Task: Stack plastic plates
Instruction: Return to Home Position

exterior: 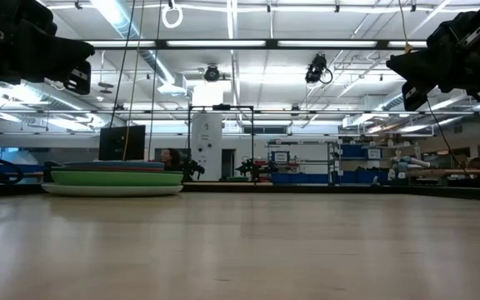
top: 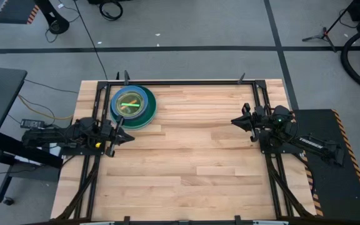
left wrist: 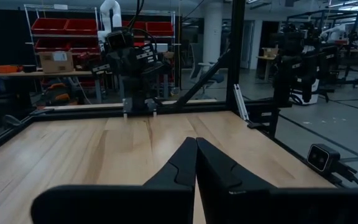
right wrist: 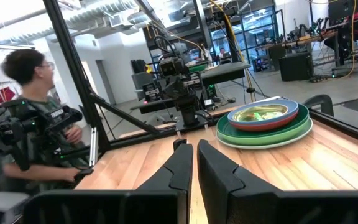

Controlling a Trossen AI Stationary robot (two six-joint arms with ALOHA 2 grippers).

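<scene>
The plastic plates form one stack [top: 133, 107] near the table's far left corner, its pale largest plate resting flat on the wood, with green and blue plates above, a blue-rimmed one on top. The stack of plates also shows in the low view [exterior: 112, 177] and in the right wrist view [right wrist: 265, 122]. My left gripper [top: 130, 135] hovers just near of the stack, at the left edge, shut [left wrist: 196, 142]. My right gripper [top: 234, 120] hovers at the right edge, shut [right wrist: 194, 147], pointing toward the stack across the table.
A black frame [top: 186, 82] runs along the table's far edge and sides. Bare wood [top: 192, 156] spreads over the middle and near part of the table. A person [right wrist: 30, 118] stands beyond the table's near left corner.
</scene>
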